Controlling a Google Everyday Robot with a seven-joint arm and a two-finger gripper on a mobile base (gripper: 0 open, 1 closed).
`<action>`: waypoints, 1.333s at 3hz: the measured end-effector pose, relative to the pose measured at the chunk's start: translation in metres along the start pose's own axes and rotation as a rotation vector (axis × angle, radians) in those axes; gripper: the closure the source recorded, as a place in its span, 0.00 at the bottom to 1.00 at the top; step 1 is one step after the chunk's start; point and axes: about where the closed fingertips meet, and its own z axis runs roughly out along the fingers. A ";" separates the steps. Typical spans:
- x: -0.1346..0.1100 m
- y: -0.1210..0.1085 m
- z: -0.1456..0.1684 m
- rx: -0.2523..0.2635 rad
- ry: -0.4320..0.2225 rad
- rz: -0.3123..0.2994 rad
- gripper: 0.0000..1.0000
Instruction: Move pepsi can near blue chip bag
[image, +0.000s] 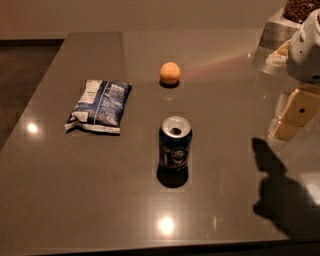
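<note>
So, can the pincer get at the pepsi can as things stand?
Probably yes: the pincer hangs at the picture's right edge, the pepsi can stands upright mid-table, and neither orange nor blue chip bag lies between them.

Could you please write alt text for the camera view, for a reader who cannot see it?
An upright pepsi can stands on a dark glossy table, apart from the blue chip bag lying flat to its left in view and an orange behind it. The robot's end effector hovers at the right edge, clear of all three.
</note>
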 end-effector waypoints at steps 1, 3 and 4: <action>0.000 0.000 0.000 0.000 0.000 0.000 0.00; -0.025 -0.004 0.007 -0.032 -0.099 -0.046 0.00; -0.067 0.005 0.018 -0.092 -0.176 -0.093 0.00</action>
